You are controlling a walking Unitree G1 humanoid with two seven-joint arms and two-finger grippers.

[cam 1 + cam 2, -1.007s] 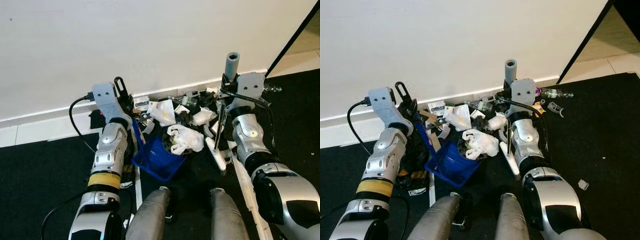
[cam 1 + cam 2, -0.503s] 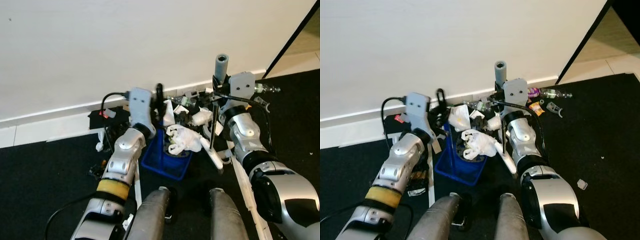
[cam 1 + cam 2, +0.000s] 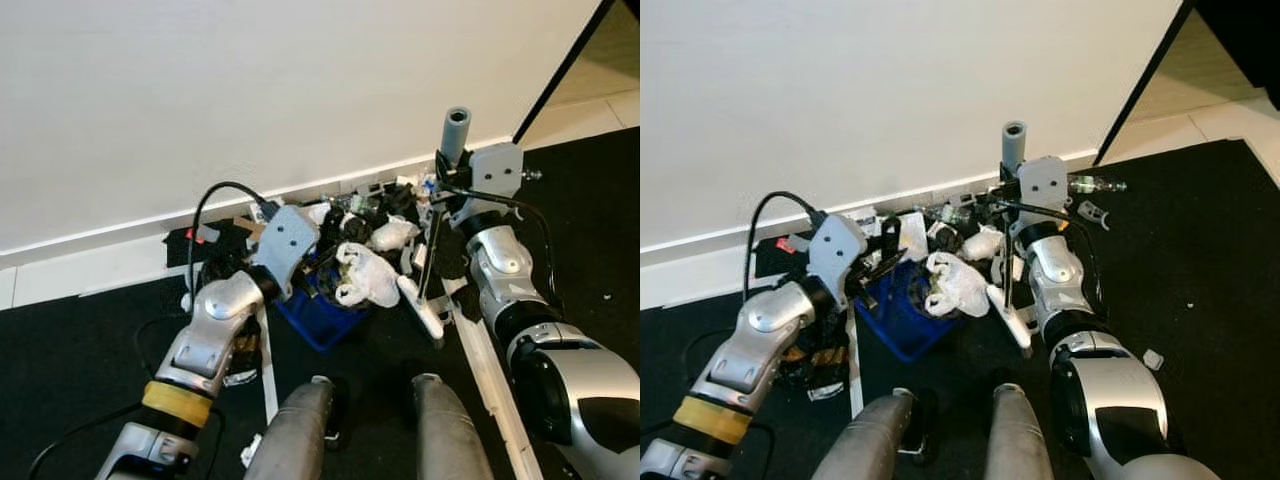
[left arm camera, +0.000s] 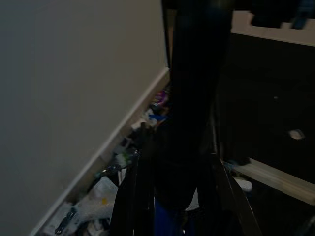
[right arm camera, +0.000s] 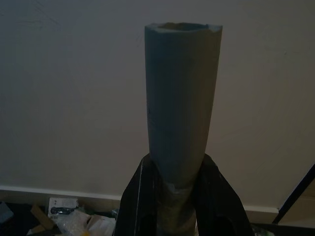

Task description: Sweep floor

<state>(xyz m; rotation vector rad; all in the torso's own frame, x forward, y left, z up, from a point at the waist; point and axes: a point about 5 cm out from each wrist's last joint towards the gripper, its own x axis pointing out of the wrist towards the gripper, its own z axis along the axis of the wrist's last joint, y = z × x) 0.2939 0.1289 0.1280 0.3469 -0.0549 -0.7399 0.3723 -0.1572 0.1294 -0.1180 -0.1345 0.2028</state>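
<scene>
Right gripper [image 5: 172, 206] has its fingers clamped on the stiff, light broom handle [image 3: 1014, 145]; left gripper [image 4: 172, 196] fingers clamp the rigid blue dustpan [image 3: 895, 310] against soft, crumpled litter [image 3: 955, 280] by the wall

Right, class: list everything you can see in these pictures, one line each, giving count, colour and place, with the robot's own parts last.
Dustpan: one, blue, on the dark floor by the wall, at the left gripper.
Broom: one, grey handle upright in the right gripper, white head on the floor.
Crumpled bag: one, white, at the dustpan's mouth.
Litter pile: count unclear, mixed white and dark scraps, along the skirting.
Plastic bottle: one, clear, by the skirting, right of the broom.
Small scrap: one, pale, alone on the floor at right.
Wall: one, white, behind the litter.
Left gripper: one, black, at the dustpan.
Right gripper: one, black, shut on the broom handle.
Legs: two, silver, at the bottom.
</scene>
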